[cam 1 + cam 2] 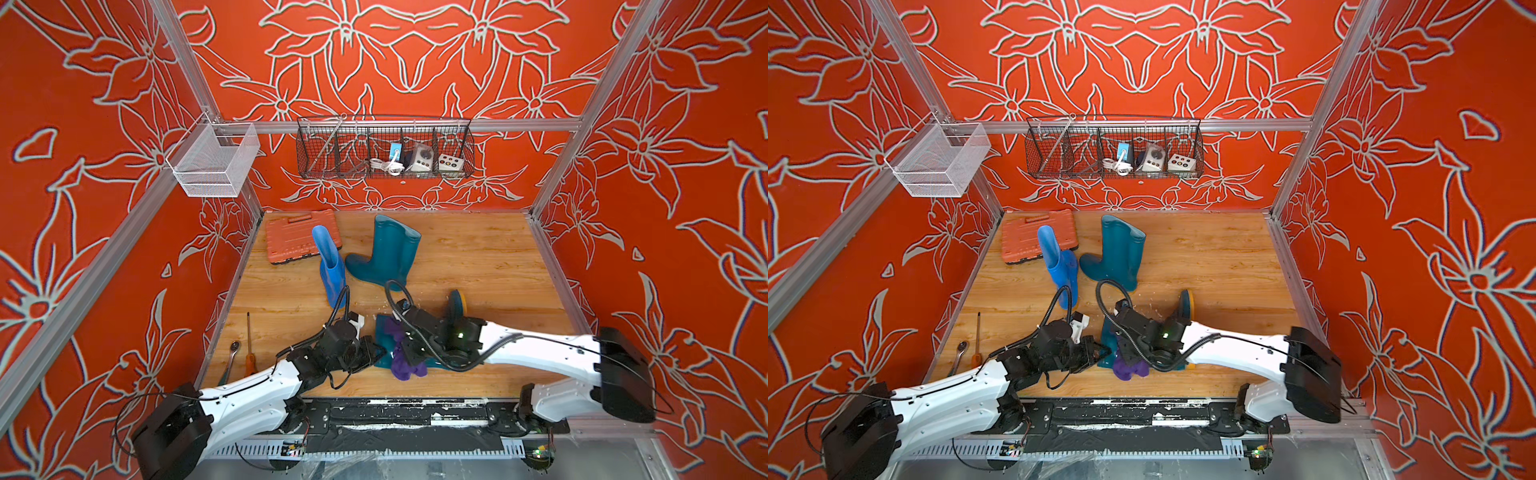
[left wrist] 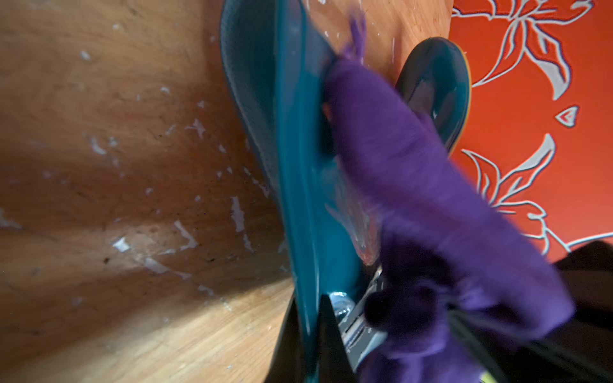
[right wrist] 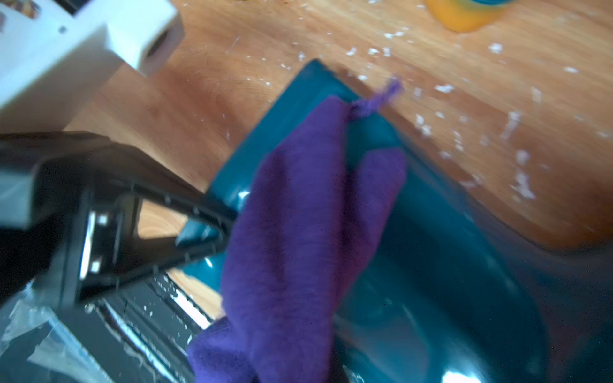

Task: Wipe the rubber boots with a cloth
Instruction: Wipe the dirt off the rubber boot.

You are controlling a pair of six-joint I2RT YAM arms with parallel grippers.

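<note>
A dark teal rubber boot (image 1: 384,347) (image 1: 1106,332) lies on its side on the wooden floor near the front, its toe (image 1: 457,303) pointing to the back. My left gripper (image 1: 376,353) (image 2: 311,335) is shut on the rim of its shaft (image 2: 298,165). My right gripper (image 1: 409,353) (image 3: 298,364) is shut on the purple cloth (image 1: 405,365) (image 3: 298,232) (image 2: 414,199), which is pressed against that shaft (image 3: 431,265); the fabric hides the fingers. A second teal boot (image 1: 386,253) and a bright blue boot (image 1: 330,266) stand further back.
An orange tool case (image 1: 299,237) lies at the back left, touching the blue boot. A wrench (image 1: 232,353) and a screwdriver (image 1: 249,345) lie at the front left. A black wire basket (image 1: 384,149) and a white one (image 1: 216,160) hang on the walls. White flecks litter the floor.
</note>
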